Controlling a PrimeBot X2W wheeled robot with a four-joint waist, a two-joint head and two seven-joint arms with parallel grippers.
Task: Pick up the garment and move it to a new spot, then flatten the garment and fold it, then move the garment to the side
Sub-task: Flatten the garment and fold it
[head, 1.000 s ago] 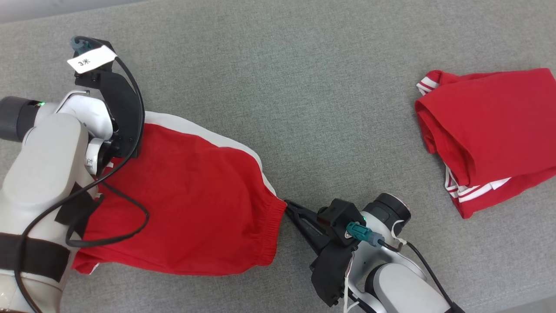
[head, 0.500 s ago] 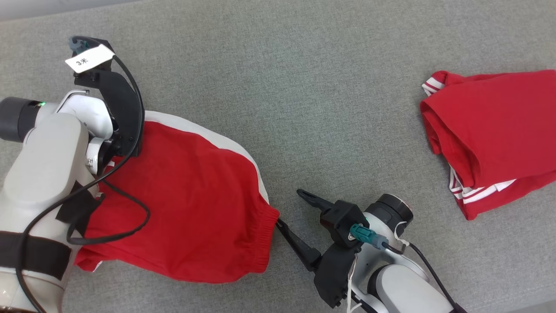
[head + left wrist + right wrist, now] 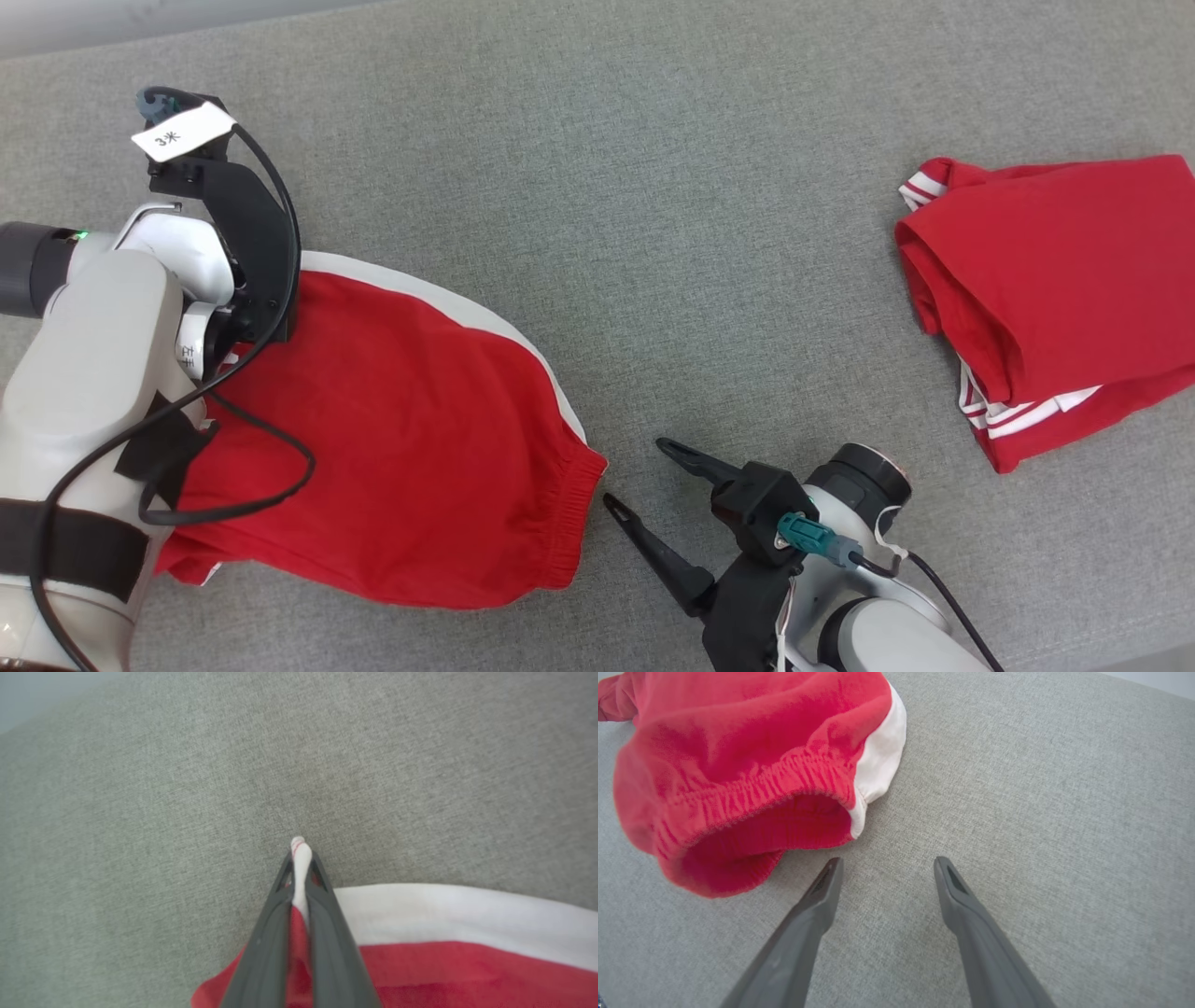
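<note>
Gripping the garment (image 3: 401, 439) at its white side stripe (image 3: 444, 910), the left gripper (image 3: 299, 861) is holding its jaws nearly together, with a fold of white cloth standing out past the tips. You are seeing this clamp in the left wrist view; in the head view the left arm (image 3: 84, 373) is covering that corner of the cloth.

The garment, a pair of red shorts, is lying on the grey fabric surface (image 3: 653, 187) at the left of the head view. It is lying partly under the left arm, with its elastic waistband (image 3: 752, 788) pointing toward the right gripper (image 3: 634, 472).

The right gripper is standing with its jaws wide apart and is holding nothing. Its fingertips (image 3: 831, 872) are sitting just beside the waistband opening, apart from it.

You are also seeing a second red garment (image 3: 1055, 289), folded and white-striped, lying well apart at the far right of the head view.
</note>
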